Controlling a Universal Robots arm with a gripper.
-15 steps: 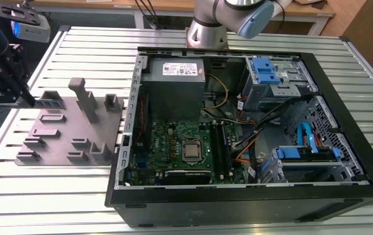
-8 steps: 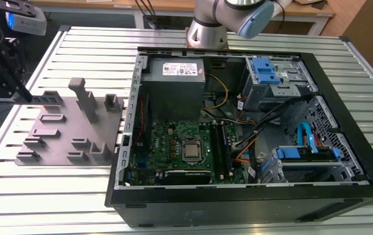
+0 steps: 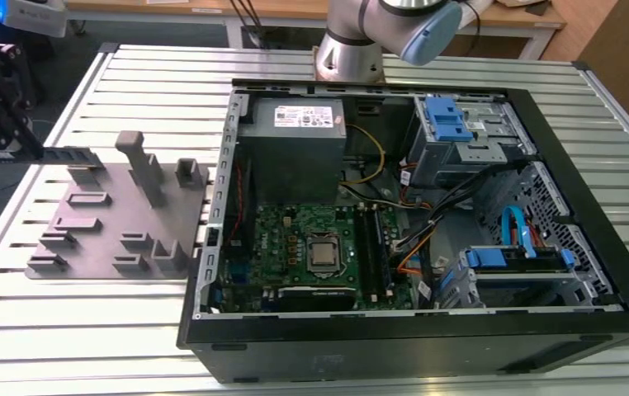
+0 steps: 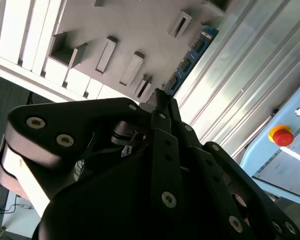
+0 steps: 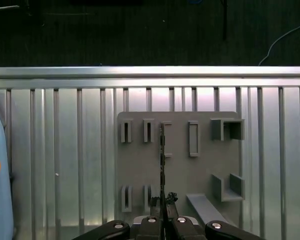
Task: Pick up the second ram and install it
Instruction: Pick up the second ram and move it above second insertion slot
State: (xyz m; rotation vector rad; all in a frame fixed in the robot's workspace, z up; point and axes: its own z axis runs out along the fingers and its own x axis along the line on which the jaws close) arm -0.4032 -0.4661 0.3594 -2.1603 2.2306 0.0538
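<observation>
Both jaws were pressed onto one end of the second ram [image 5: 162, 160], pinching it edge-on. In the first wrist view the stick showed as a thin dark line running up from the jaws at bottom centre of the frame. In the second wrist view it ran from the jaw tips at frame centre toward the upper right [image 4: 190, 57], chips visible on its face. In the exterior view the ram [image 3: 67, 155] lay level at the left edge of the frame, with the jaws on its outer end.

Under and just beside it sat the grey fixture block [image 3: 116, 219]; the holders near the stick looked vacant. I could not tell for sure whether the ram's lower edge had cleared the block or was touching a holder, though it looked just above. The block rested on the slatted tabletop [image 3: 127, 74].

Well apart, across the middle and right of the exterior frame, the open computer case [image 3: 535, 334] lay on its side with the motherboard [image 3: 292, 239] exposed. The memory slots [image 3: 372, 247] sat right of the processor, too dark to tell what filled them.

Progress call: grip made, pick-up about done, stick at the fixture. Install part not done, as the ram was nowhere near the slots. Roughly the first third of the task.
</observation>
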